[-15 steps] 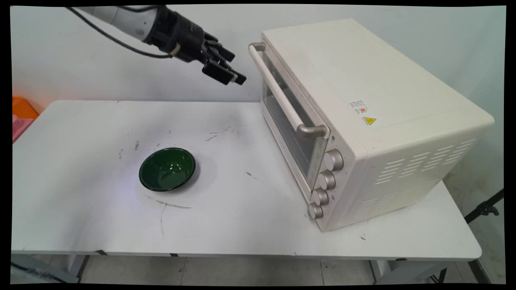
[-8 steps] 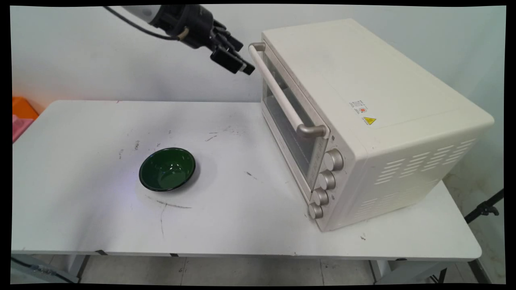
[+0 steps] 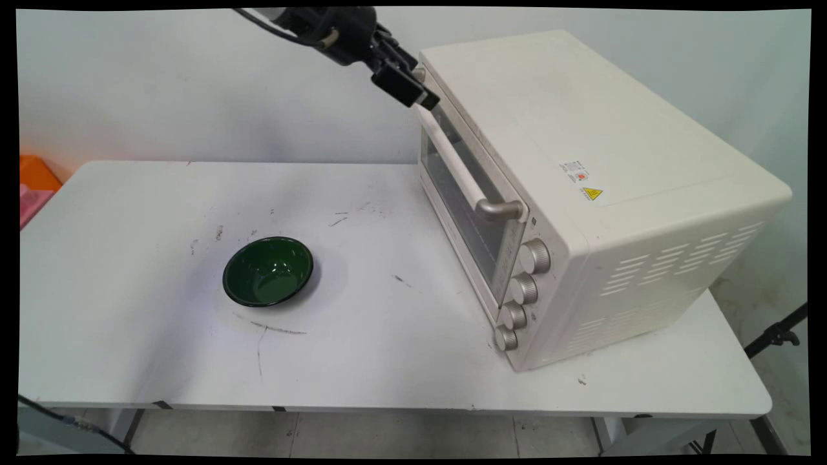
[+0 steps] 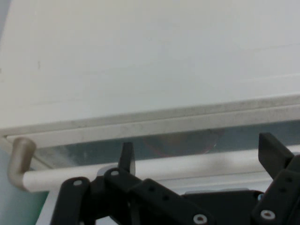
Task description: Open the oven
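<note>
The pincer (image 3: 413,97) hangs high at the far end of the oven door's handle (image 3: 462,169), its black fingers spread apart with nothing between them. From the hand camera both fingertips stand in front of the pale bar, spread apart along it; I cannot tell whether either touches it. The door is shut on the cream toaster oven (image 3: 581,194), which sits on the right half of the white desk (image 3: 387,361) with four knobs (image 3: 522,290) down its near edge. A dark green bowl (image 3: 268,270) rests upright on the desk, well apart from the oven.
</note>
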Robot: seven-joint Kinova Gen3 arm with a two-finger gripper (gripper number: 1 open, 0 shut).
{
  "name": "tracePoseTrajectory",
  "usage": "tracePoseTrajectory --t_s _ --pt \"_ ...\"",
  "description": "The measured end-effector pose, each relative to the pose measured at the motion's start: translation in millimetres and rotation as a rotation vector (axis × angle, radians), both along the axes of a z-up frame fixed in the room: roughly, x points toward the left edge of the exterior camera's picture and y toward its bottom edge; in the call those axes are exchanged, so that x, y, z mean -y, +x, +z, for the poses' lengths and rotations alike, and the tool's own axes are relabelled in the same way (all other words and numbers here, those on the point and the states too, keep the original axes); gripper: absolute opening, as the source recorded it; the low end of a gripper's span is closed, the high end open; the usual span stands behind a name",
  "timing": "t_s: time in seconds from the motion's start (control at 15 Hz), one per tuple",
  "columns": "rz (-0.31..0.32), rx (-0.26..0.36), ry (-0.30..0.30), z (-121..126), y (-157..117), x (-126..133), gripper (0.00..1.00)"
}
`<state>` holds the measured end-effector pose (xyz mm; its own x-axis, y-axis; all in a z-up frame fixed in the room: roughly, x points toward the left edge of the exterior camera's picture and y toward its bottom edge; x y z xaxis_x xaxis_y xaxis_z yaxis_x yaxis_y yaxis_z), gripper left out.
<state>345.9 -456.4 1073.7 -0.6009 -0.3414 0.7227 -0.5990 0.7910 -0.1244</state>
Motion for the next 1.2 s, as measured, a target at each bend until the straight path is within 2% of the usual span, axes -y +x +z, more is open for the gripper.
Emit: tracePoseTrajectory --t_s 0.2,0.27,1.2 --pt "0.001 0.005 0.002 -1.2 -12.1 4.6 1.0" --pt "0.001 0.007 0.003 -2.1 -15.8 5.9 0.0" --pt "0.032 0.047 0.026 -33.7 -46.5 21.5 0.0"
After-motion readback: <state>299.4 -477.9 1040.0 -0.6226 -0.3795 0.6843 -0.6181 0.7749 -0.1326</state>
